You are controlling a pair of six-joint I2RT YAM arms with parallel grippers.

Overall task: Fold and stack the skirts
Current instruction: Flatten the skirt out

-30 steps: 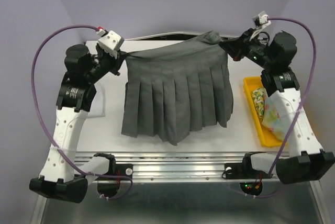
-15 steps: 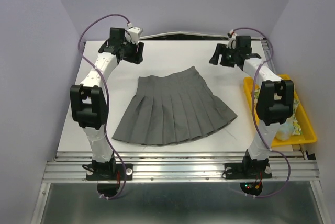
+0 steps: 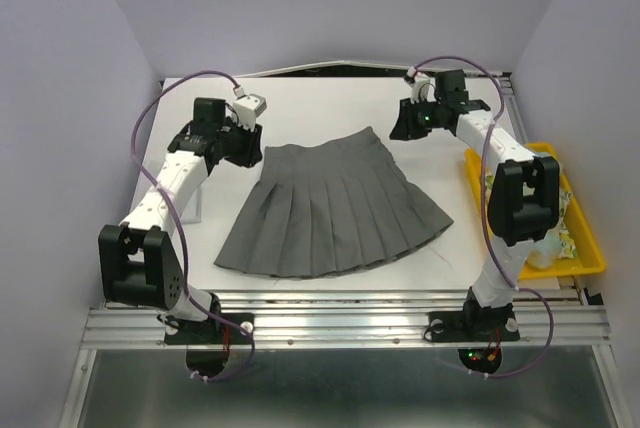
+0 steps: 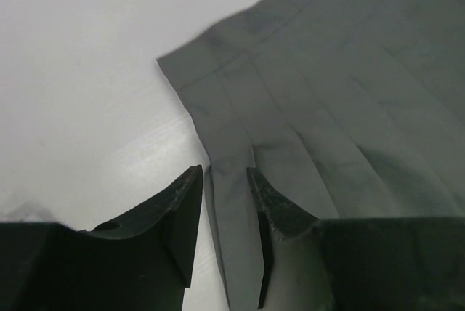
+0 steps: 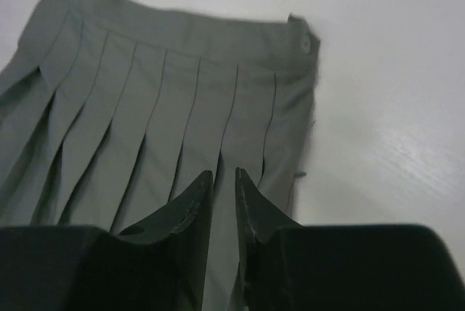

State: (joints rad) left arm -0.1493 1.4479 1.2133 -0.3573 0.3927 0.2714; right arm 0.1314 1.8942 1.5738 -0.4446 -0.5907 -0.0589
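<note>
A single dark grey pleated skirt (image 3: pixel 330 213) was seen spread flat on the white tabletop (image 3: pixel 330 108), roughly at its middle. The waistband was turned toward the far edge and the hem was fanned out toward the arm bases.

The left pincer (image 4: pixel 224 171) was held well above the left end of the waistband. Its dark fingers (image 4: pixel 182 213) were parted by a moderate gap, and nothing was gripped between them. The side edge of the skirt was seen through that gap, on the tabletop below. The fingertips were not touching the cloth.

The right pincer (image 5: pixel 223 173) was placed at the right end of the waistband, above the pleats, with a small button (image 5: pixel 305 46) in view near the corner of the band. Its fingers (image 5: pixel 190 206) were brought close together, with only a narrow slit left open. No cloth was seen pinched in that slit.

At the right side of the tabletop a yellow tray (image 3: pixel 592 253) was set, partly hidden by the right arm. A pale floral garment (image 3: pixel 545 248) was seen bunched inside it, well apart from the grey skirt.
</note>
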